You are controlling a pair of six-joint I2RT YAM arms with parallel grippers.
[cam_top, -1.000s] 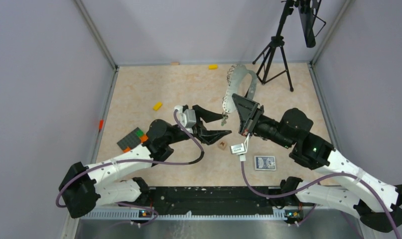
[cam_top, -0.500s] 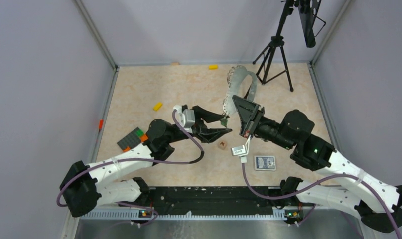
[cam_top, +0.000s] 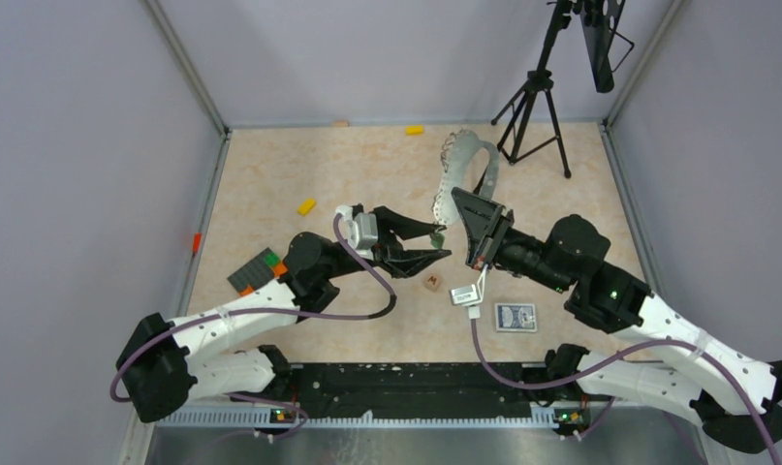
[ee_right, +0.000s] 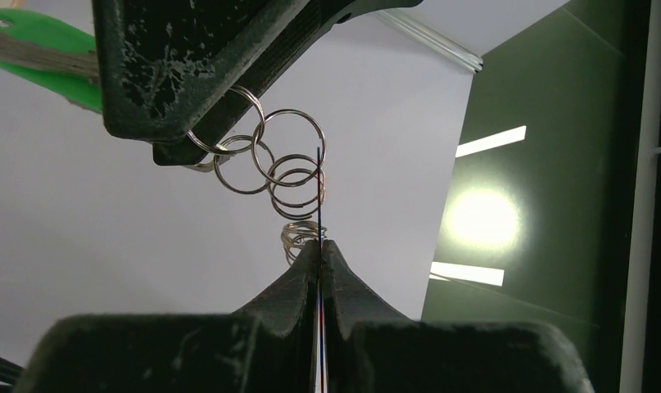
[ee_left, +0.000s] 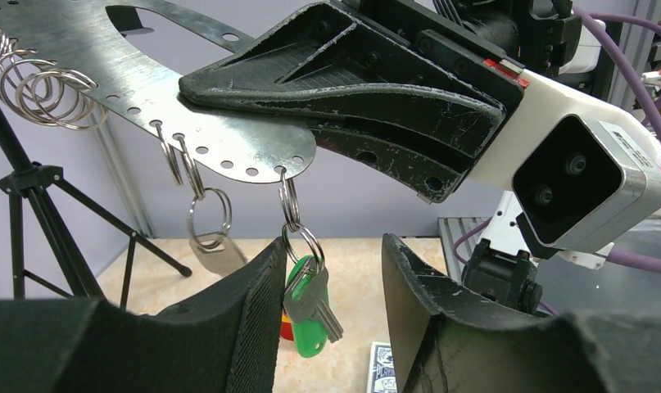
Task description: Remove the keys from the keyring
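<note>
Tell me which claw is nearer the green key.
Left. The left claw, open, flanks the green key; the right claw clamps the keyring above it.

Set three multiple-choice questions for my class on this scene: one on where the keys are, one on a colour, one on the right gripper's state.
1. Where do the keys hang?
A) Lying loose, off any ring.
B) On a small ring under the keyring, between the jaws of the left gripper.
C) Stacked on top of the keyring.

2. What colour is the brightest key head?
A) Green.
B) Red.
C) Blue.

3. How is the right gripper?
A) Open and empty.
B) Open around the keys.
C) Shut on the keyring.

Answers:
1 B, the left wrist view shows them dangling there.
2 A, that head is plainly green.
3 C, its jaws are closed on the plate's thin edge.
</note>
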